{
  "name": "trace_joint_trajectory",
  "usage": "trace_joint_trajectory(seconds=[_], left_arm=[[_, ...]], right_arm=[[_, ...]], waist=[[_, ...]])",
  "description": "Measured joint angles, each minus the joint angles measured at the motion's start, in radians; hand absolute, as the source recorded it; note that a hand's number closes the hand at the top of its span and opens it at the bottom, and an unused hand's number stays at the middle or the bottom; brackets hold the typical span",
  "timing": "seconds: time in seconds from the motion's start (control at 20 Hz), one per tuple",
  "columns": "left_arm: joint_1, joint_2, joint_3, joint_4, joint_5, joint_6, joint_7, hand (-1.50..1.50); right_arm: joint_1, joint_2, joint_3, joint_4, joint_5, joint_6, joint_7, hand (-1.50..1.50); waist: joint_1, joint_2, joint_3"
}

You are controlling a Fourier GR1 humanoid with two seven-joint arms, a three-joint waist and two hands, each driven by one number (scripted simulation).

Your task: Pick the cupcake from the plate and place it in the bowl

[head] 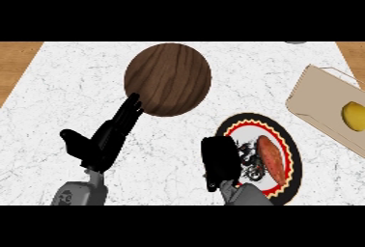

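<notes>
The cupcake (271,154) shows as a reddish-brown oblong shape on the right half of a round plate (285,137) with a black rim and a red and yellow scalloped ring. My right hand (218,160) hovers over the plate's left edge, just left of the cupcake and apart from it. It is open and holds nothing. The dark wooden bowl (168,79) stands at the upper middle of the counter. My left hand (105,139) is open at the left, its straight fingers (130,108) pointing up towards the bowl's lower left rim.
A tan cardboard box (321,103) with a yellow thing (353,113) inside stands at the right edge, close to the plate. A small grey object (296,42) peeks in at the top. Wooden floor shows past the white marble counter's (64,91) far corners.
</notes>
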Motion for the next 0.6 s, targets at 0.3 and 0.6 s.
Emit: trace_joint_trajectory(seconds=[0.3,0.6], left_arm=[[-0.045,-0.012,-0.023,0.015,-0.001,-0.012,0.018,0.0],[-0.053,-0.02,-0.053,0.033,-0.004,-0.011,0.023,0.0]], right_arm=[[-0.16,0.023,0.139,0.038,-0.087,-0.057,0.28,1.5],[-0.355,0.022,0.214,0.01,-0.175,-0.129,0.407,1.5]], waist=[[0.062,0.007,0.0],[0.085,0.002,-0.001]])
